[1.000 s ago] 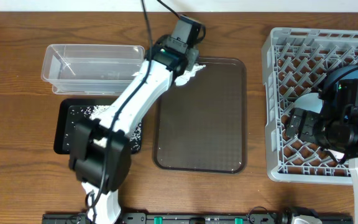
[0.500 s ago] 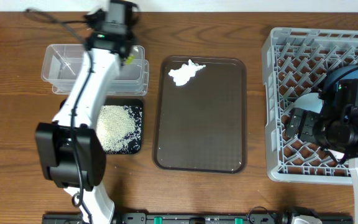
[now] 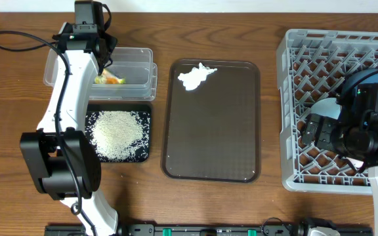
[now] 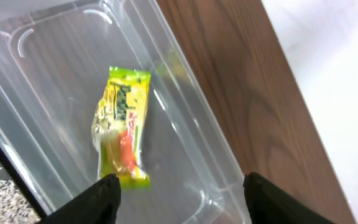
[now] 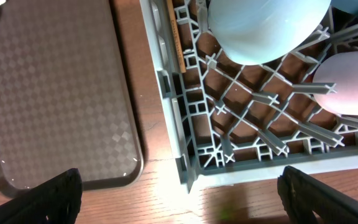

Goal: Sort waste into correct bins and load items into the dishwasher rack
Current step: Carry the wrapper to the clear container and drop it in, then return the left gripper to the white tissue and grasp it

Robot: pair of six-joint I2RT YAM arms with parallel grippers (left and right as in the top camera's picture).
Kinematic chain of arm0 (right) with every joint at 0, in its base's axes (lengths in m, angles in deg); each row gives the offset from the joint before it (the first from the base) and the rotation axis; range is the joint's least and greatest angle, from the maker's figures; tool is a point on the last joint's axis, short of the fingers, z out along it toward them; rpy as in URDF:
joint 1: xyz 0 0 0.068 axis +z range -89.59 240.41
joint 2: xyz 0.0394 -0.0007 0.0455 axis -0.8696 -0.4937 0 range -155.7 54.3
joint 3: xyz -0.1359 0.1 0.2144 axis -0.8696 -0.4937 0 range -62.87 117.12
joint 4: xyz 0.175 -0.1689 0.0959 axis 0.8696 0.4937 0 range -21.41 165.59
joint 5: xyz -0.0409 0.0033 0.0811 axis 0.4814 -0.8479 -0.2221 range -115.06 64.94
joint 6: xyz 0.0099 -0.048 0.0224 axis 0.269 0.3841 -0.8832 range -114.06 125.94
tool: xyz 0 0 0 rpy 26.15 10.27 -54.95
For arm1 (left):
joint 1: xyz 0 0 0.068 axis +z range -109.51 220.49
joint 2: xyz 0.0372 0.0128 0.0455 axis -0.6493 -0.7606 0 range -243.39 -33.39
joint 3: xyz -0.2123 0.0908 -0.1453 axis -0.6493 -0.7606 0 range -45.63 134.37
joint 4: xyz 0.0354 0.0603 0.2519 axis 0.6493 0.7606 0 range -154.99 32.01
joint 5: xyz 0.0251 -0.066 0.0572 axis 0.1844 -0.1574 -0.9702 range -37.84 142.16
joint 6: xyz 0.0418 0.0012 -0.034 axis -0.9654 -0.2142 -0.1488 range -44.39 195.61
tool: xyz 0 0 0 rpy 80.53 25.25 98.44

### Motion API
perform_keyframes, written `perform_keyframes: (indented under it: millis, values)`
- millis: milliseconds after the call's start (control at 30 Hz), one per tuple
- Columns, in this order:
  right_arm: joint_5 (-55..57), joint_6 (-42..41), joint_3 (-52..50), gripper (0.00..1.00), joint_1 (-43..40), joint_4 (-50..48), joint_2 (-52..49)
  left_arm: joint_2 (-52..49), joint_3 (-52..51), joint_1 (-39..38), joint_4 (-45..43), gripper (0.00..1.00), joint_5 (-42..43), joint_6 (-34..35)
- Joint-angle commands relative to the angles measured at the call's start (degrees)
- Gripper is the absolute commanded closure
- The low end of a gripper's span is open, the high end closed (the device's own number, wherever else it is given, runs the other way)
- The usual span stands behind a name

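Yellow-green snack wrapper lies flat in the clear tub at the far left. The left gripper hangs over it, jaws spread wide, holding nothing. White rice sits in the black tray just nearer than the tub. Crumpled white paper lies on the brown tray. The right gripper, jaws spread wide too, hangs over the rack at its near left corner.
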Motion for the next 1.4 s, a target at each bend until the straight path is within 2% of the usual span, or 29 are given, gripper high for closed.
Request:
perform_keyframes:
  millis: [0,100,233,400,467,500,567,633,900,1367]
  values:
    - [0.59,-0.61,-0.04,0.01,0.59,0.00,0.28,0.61,-0.09,-0.09,0.55,0.33,4.22,-1.62]
    - [0.59,-0.63,-0.04,0.01,0.59,0.00,0.28,1.20,-0.09,-0.28,-0.63,0.35,12.39,-7.76]
    - [0.59,-0.61,-0.04,0.01,0.59,0.00,0.28,2.45,-0.09,-2.51,-2.43,0.38,21.46,-20.50]
    - [0.59,-0.63,-0.04,0.01,0.59,0.00,0.28,3.34,-0.09,-9.81,-2.73,0.37,24.02,-40.00]
    - [0.59,-0.63,-0.04,0.01,0.59,0.00,0.28,2.75,-0.09,-13.57,-3.13,0.28,23.37,-47.56]
    - [0.59,-0.61,-0.04,0.01,0.59,0.00,0.28,2.40,-0.09,-15.28,-3.37,0.23,21.31,-48.57]
    - [0.59,-0.63,-0.04,0.01,0.59,0.00,0.28,1.38,-0.09,-18.71,-4.46,0.23,14.49,-48.59]
    - [0.59,-0.63,-0.04,0.01,0.59,0.00,0.28,0.11,-0.09,-21.09,-5.90,0.22,11.96,-48.61]
    - [0.59,-0.63,-0.04,0.01,0.59,0.00,0.28,-8.35,-0.09,-25.90,-11.85,0.20,11.96,-51.63]
    - [0.59,-0.61,-0.04,0.01,0.59,0.00,0.28,-18.16,-0.09,-25.97,-14.84,0.20,8.52,-53.37]
